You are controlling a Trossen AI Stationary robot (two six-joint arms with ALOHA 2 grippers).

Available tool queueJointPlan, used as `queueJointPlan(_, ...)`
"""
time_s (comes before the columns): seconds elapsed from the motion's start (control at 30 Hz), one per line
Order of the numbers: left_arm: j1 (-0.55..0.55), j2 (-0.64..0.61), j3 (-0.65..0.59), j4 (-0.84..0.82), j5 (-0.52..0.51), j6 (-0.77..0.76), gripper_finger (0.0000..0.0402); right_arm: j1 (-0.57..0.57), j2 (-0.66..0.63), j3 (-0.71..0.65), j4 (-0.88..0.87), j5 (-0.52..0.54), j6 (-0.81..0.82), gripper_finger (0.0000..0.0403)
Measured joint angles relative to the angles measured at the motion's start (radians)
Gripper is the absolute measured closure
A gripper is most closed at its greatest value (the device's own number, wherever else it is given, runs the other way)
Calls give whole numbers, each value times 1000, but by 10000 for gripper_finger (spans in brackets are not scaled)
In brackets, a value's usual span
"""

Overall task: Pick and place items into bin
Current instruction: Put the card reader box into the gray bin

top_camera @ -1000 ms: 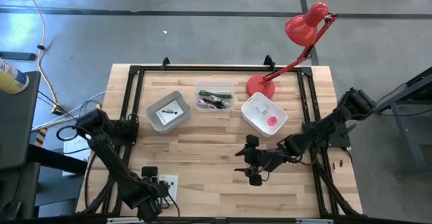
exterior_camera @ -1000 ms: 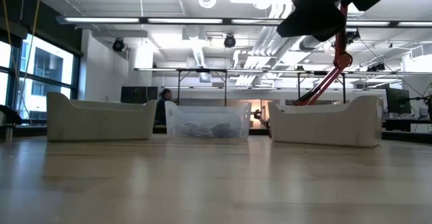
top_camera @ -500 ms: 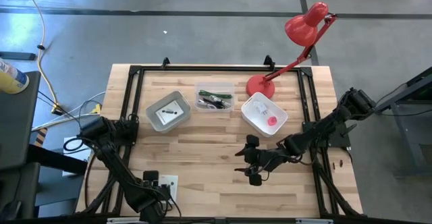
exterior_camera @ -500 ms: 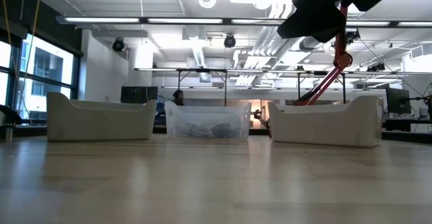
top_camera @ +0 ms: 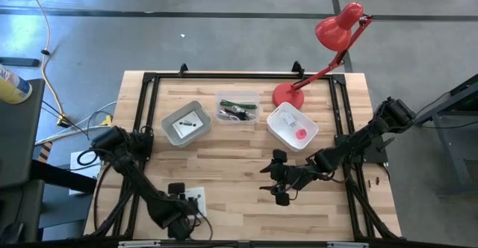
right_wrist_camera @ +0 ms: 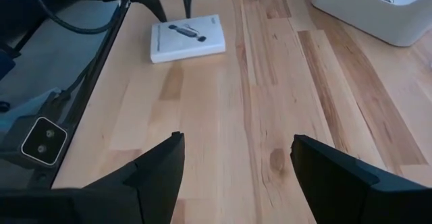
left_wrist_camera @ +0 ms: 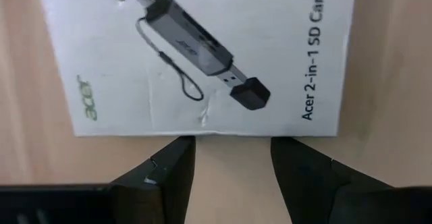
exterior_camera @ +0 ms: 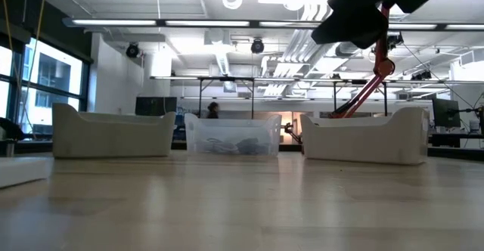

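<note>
A flat white card box (left_wrist_camera: 202,55) printed with a dark card reader lies on the table near its front left (top_camera: 196,198). My left gripper (left_wrist_camera: 233,150) points down at the box's left edge, open, with both fingertips at that edge. In the right wrist view the box (right_wrist_camera: 187,37) lies flat under the left gripper's fingers (right_wrist_camera: 162,1). My right gripper (top_camera: 272,181) hangs open above the middle of the table, over nothing. The bins stand in a row at the back. My left gripper comes from above, pointing down, with both fingertips (left_wrist_camera: 179,150) against the box's left edge (left_wrist_camera: 229,131), none of the box between them. The box lies flat on the table. Whether the tips press on it cannot be told.
At the back stand a grey bin (top_camera: 185,122) with a white card, a clear bin (top_camera: 237,107) with a green pen and cables, and a white bin (top_camera: 292,125) with a pink piece. A red desk lamp (top_camera: 328,46) stands behind them. Bare wood lies between the grippers.
My left gripper has moved toward the table's right edge and sunk a little, staying open. The white box has slid with it a short way to the right, still flat, and its corner now shows at the low view's left edge.
</note>
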Motion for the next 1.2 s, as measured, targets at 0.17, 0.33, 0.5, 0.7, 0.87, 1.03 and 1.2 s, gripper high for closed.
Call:
queueJointPlan(0.17, 82, 0, 0, 0, -82, 100, 222, 0, 0, 0, -27, -3, 16, 144)
queueJointPlan(0.33, 188, 0, 0, 10, -123, 214, 222, 0, 0, 0, -56, -17, 25, 144)
queueJointPlan(0.5, 291, 2, 0, 87, -114, 368, 222, 0, 0, 0, -92, -44, 43, 144)
queueJointPlan(0.7, 393, 28, 0, 132, -10, 503, 222, 7, 0, 0, -159, -84, 72, 144)
queueJointPlan(0.87, 438, 31, 0, 161, 2, 532, 222, 20, 0, 0, -176, -85, 69, 144)
queueJointPlan(1.03, 452, 33, 0, 216, -26, 546, 222, 18, 0, 0, -176, -55, 61, 144)
queueJointPlan(1.2, 456, 38, 0, 323, -100, 554, 222, 18, 0, 0, -175, -37, 60, 144)
